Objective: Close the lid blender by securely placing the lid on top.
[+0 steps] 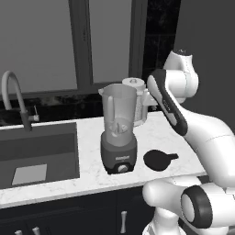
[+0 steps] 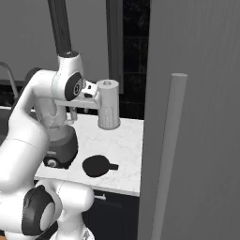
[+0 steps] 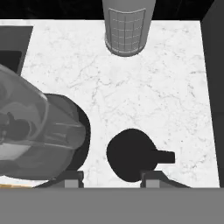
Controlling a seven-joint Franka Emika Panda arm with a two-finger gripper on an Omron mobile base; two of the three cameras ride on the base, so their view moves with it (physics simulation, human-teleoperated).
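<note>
Spread wide above the counter, your gripper hangs over the lid, probably light and stiff beside the blender; pinch its edge.

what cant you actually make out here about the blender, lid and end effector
- Blender jar: right base view, hidden behind the arm.
- Blender's left part: hand view, cut off by the frame edge.
- End effector: hand view, just the fingertips show; fingers apart.
- Lid underside: hidden, it lies flat on the counter.
</note>
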